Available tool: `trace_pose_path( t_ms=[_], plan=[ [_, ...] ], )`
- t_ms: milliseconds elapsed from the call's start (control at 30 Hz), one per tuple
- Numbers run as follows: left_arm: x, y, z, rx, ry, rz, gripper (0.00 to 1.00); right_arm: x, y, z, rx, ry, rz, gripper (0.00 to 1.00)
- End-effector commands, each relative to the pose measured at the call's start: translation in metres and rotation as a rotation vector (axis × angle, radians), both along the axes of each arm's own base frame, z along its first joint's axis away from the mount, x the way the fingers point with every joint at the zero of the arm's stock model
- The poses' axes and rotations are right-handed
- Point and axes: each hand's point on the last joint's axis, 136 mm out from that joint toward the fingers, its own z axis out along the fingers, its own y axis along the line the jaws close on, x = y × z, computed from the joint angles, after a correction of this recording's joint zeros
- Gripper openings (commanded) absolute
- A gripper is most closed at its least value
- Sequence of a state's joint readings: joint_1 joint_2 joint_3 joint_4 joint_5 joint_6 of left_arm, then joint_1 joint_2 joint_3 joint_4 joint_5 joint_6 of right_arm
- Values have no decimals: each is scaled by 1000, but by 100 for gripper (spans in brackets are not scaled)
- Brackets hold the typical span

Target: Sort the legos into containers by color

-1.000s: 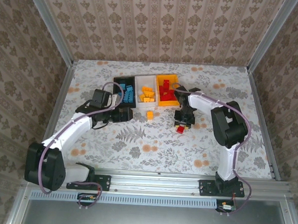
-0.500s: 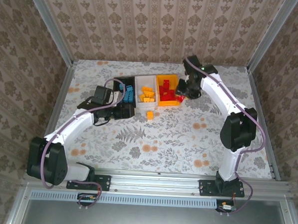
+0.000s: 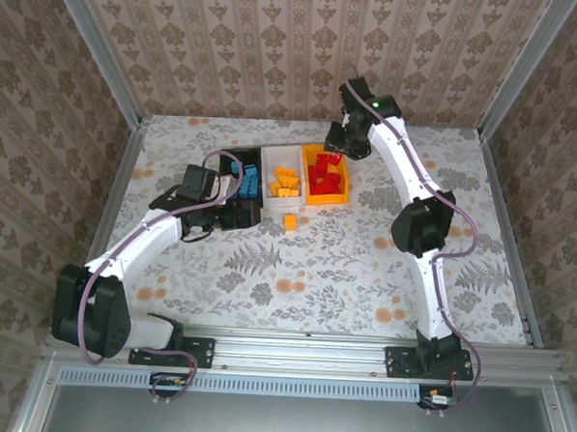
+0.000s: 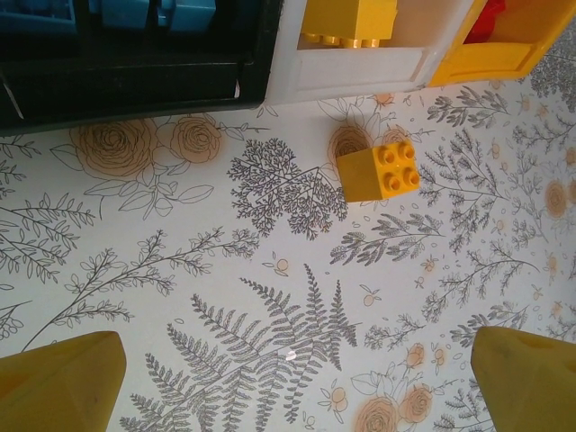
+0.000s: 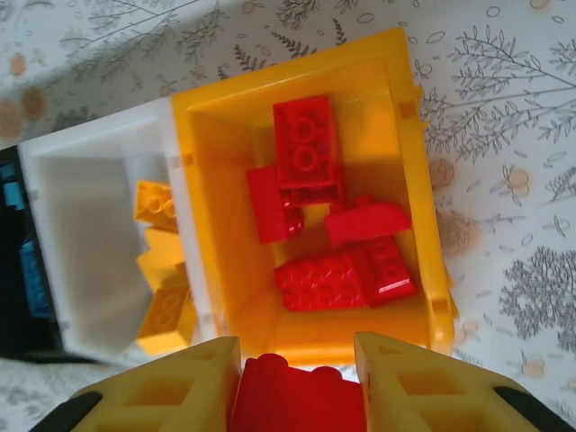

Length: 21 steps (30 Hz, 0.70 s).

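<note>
The step in hand is the drop of a red brick (image 5: 290,396) into the yellow bin (image 5: 430,225). The right gripper (image 5: 297,353) is closed on this brick and hangs above one end wall of the yellow bin, not yet over its middle. Several red bricks (image 5: 306,148) lie inside this bin, some on top of others. The white bin (image 5: 90,202) beside it has orange bricks (image 5: 162,315), and the black bin (image 4: 135,85) at the other end of the row has blue bricks (image 4: 144,11).

The left gripper (image 4: 295,382) is low over the table (image 4: 180,270), in front of the black bin. Its fingers are wide apart and nothing is between them. One loose orange brick (image 4: 378,171) lies on the table, near the front wall of the white bin but not touching it.

In my judgement, the next move asks the right arm to bring the brick a little more over the open space of the yellow bin and then to open the fingers. The pile inside is uneven, so the brick may roll. The loose orange brick is the only one I see left to sort, and it is near the left gripper.
</note>
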State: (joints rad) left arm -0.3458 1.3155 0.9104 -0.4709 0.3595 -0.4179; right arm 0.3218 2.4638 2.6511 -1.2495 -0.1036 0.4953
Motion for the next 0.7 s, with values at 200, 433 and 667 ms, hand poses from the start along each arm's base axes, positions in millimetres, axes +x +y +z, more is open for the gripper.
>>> trace_pose_path(
  t_ms=[200,433,667],
  plan=[
    [-8,5,2,7,-3,1,100,-3,-7,-37,-60,80,21,34],
    [-6,6,2,7,-3,4,100,-3,-8,-45,-70,97,21,39],
    [-5,4,1,4,4,2,100,-4,-9,-45,-69,102,19,51]
  ],
)
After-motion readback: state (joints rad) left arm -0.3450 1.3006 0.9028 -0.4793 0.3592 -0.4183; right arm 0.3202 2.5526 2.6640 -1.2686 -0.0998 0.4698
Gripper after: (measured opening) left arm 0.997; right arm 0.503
